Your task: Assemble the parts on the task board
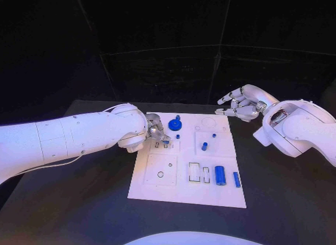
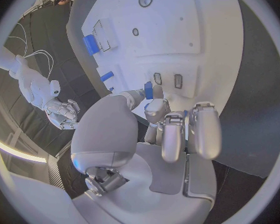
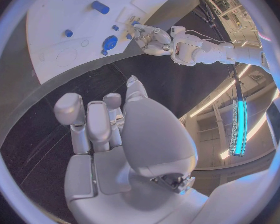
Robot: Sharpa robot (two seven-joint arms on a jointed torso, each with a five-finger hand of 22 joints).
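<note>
The flat white rectangular task board (image 1: 184, 189) lies in the middle of the black worktop (image 1: 285, 204), and by my reading the assembly is partly done. A round blue knob-shaped part (image 1: 175, 124) and a few short blue pegs (image 1: 204, 146) stand in the board's far half, while a blue cylinder (image 1: 221, 175) and a slim blue bar (image 1: 237, 179) lie loose near its right edge beside open slots. The left hand (image 1: 154, 130) pinches a small blue part (image 2: 148, 90) over two small slots. The right hand (image 1: 241, 103) hovers past the far right corner, fingers loosely apart, holding nothing
</note>
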